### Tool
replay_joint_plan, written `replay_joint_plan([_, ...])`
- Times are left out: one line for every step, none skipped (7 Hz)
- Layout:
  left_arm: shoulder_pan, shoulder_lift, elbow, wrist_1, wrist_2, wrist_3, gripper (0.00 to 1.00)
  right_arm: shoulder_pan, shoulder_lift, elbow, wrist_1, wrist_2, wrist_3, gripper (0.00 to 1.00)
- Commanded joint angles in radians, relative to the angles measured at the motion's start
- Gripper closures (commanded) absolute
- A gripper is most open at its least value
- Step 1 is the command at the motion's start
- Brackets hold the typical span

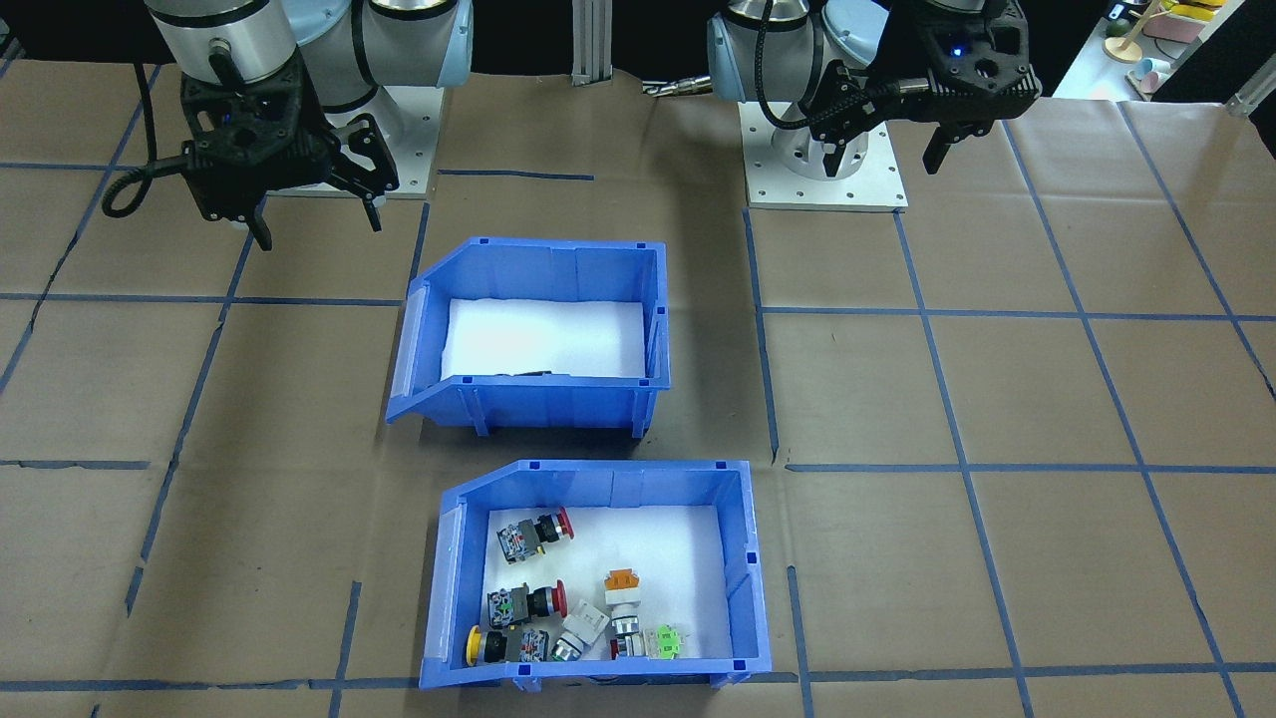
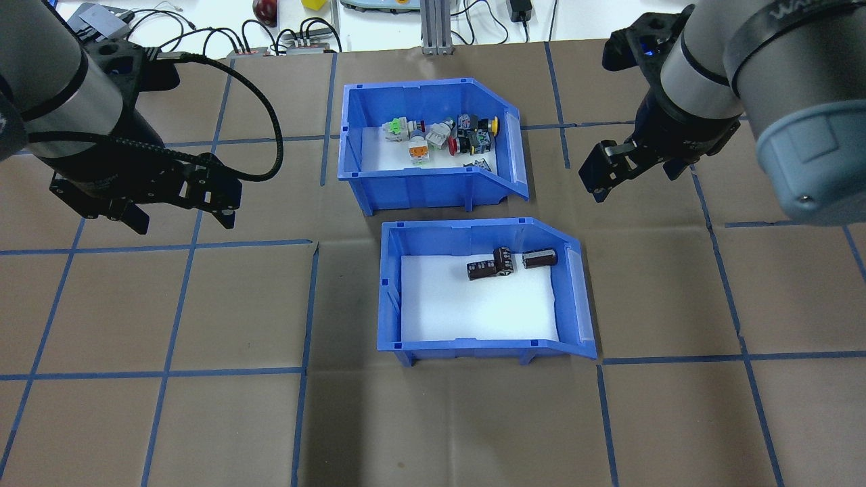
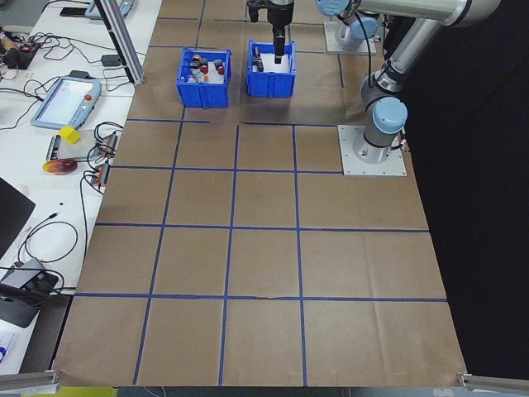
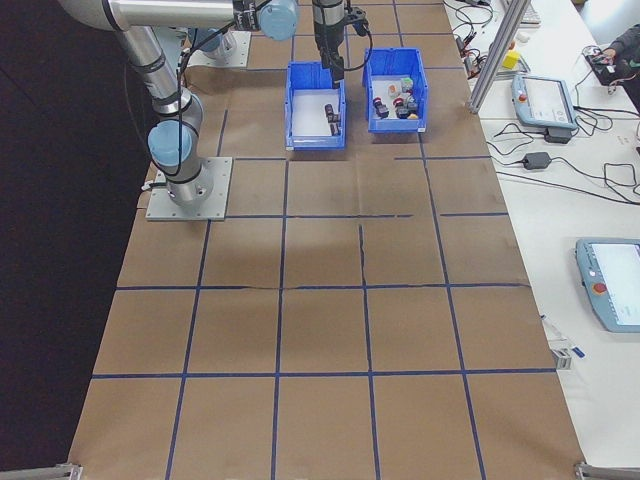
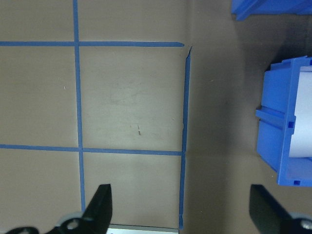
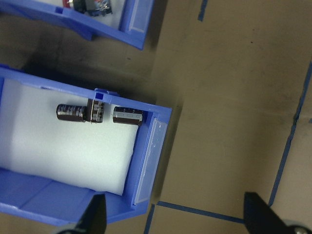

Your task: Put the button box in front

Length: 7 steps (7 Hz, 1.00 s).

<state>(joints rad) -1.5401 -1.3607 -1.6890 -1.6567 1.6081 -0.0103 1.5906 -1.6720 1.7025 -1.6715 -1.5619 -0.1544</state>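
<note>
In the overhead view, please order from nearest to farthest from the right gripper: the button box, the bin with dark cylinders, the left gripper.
1. Bin with dark cylinders, below and left of the right gripper.
2. Button box, to the left.
3. Left gripper, across the table.

Both arms are silver-grey tubes with pale blue joint caps, each bolted through a white square base plate (image 1: 825,170) with screw holes. Black cables loop to each black claw; a small blue light glows above the left claw (image 1: 885,152).

Evenly bright from overhead, soft shadows beside the bins (image 2: 433,179); glare on white liner (image 1: 543,337); blurred finger tips (image 5: 100,207) in wrist views.
</note>
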Motion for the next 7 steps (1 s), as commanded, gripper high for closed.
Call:
replay_joint_plan([0.000, 0.003, -0.009, 0.002, -0.004, 0.001, 0.00, -0.007, 0.076, -0.097, 0.051, -0.004, 0.215, 0.00])
replay_joint_plan([0.000, 0.008, -0.012, 0.008, -0.002, 0.001, 0.00, -0.014, 0.121, -0.144, 0.100, -0.009, 0.254, 0.00])
replay_joint_plan([0.000, 0.009, -0.014, 0.009, -0.004, 0.000, 0.00, -0.020, 0.126, -0.152, 0.105, -0.015, 0.253, 0.00])
replay_joint_plan([0.000, 0.009, -0.014, 0.009, -0.004, 0.000, 0.00, -0.029, 0.126, -0.150, 0.105, -0.014, 0.251, 0.00])
replay_joint_plan([0.000, 0.012, -0.017, 0.009, -0.004, -0.002, 0.00, -0.035, 0.126, -0.150, 0.107, -0.015, 0.251, 0.00])
replay_joint_plan([0.000, 0.012, -0.018, 0.009, -0.004, -0.002, 0.00, -0.037, 0.124, -0.150, 0.105, -0.015, 0.253, 0.00])
replay_joint_plan([0.000, 0.012, -0.018, 0.009, -0.004, -0.002, 0.00, -0.035, 0.123, -0.150, 0.105, -0.015, 0.253, 0.00])
